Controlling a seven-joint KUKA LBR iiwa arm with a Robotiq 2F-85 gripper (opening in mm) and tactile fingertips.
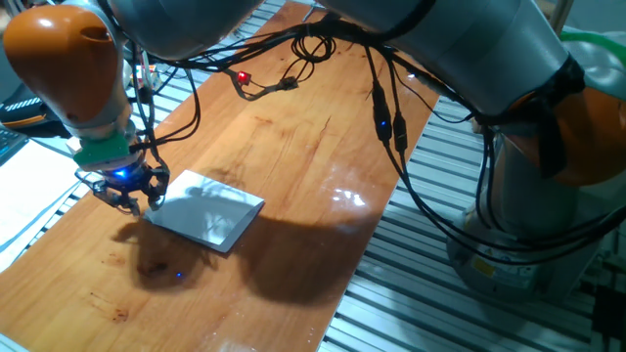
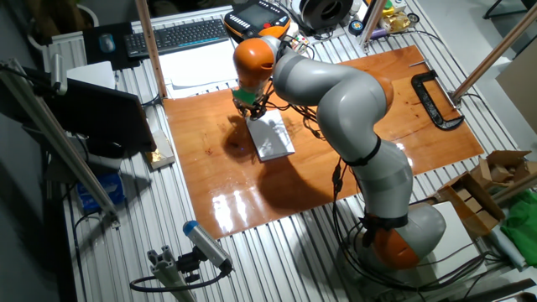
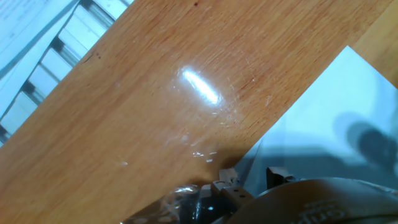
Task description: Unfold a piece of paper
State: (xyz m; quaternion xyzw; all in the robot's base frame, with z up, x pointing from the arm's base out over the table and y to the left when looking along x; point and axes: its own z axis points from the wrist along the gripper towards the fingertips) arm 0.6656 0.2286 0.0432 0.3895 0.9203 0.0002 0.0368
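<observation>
The piece of paper [image 1: 207, 213] is a white folded sheet lying on the wooden table top [image 1: 293, 137], with its near-left edge slightly raised. It also shows in the other fixed view [image 2: 271, 134] and at the right of the hand view [image 3: 323, 118]. My gripper [image 1: 147, 198] is low over the table at the paper's left corner. In the hand view its fingertips [image 3: 229, 182] stand close together with the paper's edge between them. The gripper [image 2: 252, 107] sits at the sheet's far end in the other fixed view.
Black cables and a red light [image 1: 243, 76] lie at the back of the table. A black clamp [image 2: 436, 101] sits on the far right side. A keyboard [image 2: 176, 35] and white printed sheets [image 2: 197, 75] lie beyond the table's edge.
</observation>
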